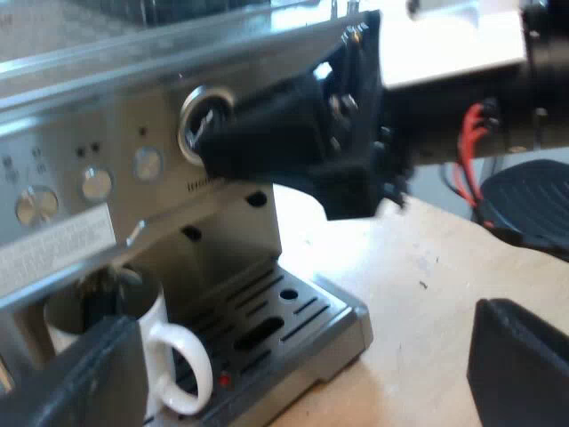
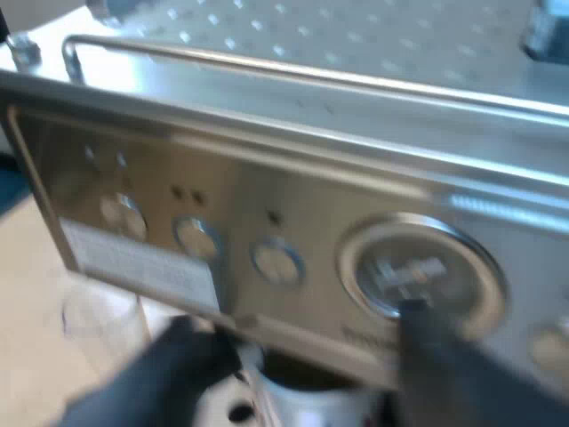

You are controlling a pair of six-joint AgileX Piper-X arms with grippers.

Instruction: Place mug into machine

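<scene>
A white mug (image 1: 133, 334) stands on the espresso machine's (image 1: 107, 133) slotted drip tray (image 1: 293, 320), under the overhanging front, with its handle turned outward. My left gripper (image 1: 298, 356) is open, its fingers (image 1: 89, 378) spread wide, one close beside the mug. My right gripper (image 1: 222, 147) is up at the machine's round gauge (image 1: 200, 116), above the mug. In the right wrist view my right gripper (image 2: 302, 320) is open in front of the gauge (image 2: 418, 271), and the mug's rim (image 2: 302, 400) shows below, between the fingers and apart from them.
The machine's front panel carries round buttons (image 2: 276, 262) and a label (image 2: 133, 258). A metal rail (image 2: 267, 71) runs along its top. Pale wooden tabletop (image 1: 427, 276) lies beside the tray. A black ribbed object (image 1: 533, 200) sits beyond the right arm.
</scene>
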